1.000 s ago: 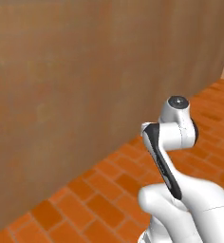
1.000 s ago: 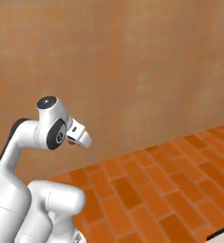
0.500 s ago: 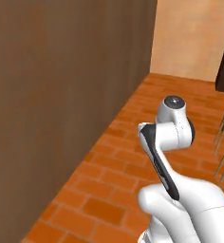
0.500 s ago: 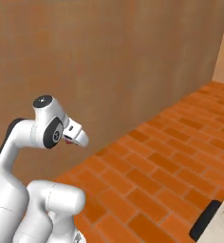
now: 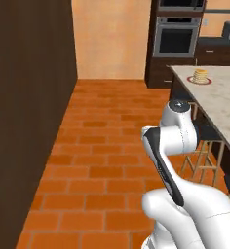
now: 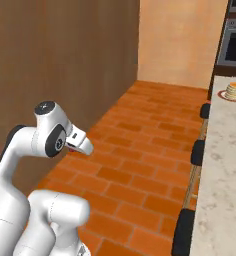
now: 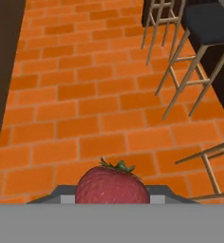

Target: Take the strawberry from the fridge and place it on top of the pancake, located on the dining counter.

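The pancake (image 5: 200, 75) sits on the dining counter (image 5: 219, 104), right of the arm. Stools (image 7: 190, 57) stand along its near side. The strawberry (image 7: 112, 185) is between the gripper's (image 7: 112, 198) fingers, above the floor.

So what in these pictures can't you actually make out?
- The claw's tips: hand view, behind the strawberry and cut by the bottom edge, so the pinch itself is unseen.
- The pancake: left base view, too small and far to tell its topping.
- The dining counter: right base view, cut off by the right edge.
- The stools: right base view, legs only partly in view.
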Tool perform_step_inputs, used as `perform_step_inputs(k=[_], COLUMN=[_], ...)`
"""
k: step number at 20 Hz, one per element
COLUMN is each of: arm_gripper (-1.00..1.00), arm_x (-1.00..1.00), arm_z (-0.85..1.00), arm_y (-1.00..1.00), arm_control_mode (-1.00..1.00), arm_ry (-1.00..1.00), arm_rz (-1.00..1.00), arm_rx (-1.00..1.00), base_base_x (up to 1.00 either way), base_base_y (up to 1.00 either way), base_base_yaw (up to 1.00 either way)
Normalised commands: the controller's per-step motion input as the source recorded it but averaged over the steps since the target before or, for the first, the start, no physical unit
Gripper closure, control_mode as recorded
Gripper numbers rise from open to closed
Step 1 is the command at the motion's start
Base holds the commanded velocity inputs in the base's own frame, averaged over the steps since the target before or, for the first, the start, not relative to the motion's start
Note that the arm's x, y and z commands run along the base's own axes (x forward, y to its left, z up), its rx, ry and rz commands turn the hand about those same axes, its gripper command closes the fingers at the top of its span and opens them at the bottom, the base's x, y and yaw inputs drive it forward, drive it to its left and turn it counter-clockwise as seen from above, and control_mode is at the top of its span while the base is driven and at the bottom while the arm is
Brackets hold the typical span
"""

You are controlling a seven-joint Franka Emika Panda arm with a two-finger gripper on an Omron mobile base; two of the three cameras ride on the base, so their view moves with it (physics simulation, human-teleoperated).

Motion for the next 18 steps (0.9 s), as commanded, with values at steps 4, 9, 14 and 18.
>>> perform_step_inputs(k=[4, 9, 14, 18], arm_gripper=[1.0, 1.0, 1.0, 1.0], arm_x=[0.0, 0.0, 0.0, 0.0], arm_z=[0.0, 0.0, 0.0, 0.0], arm_y=[0.0, 0.0, 0.0, 0.0], arm_control_mode=[1.0, 1.0, 1.0, 1.0], arm_ry=[0.0, 0.0, 0.0, 0.0], arm_rz=[0.0, 0.0, 0.0, 0.0], arm_rx=[0.0, 0.0, 0.0, 0.0], base_base_x=[0.94, 0.92, 0.88, 0.89], base_base_y=[0.35, 0.69, 0.88, 0.79], base_base_yaw=[-0.65, -0.62, -0.6, -0.6])
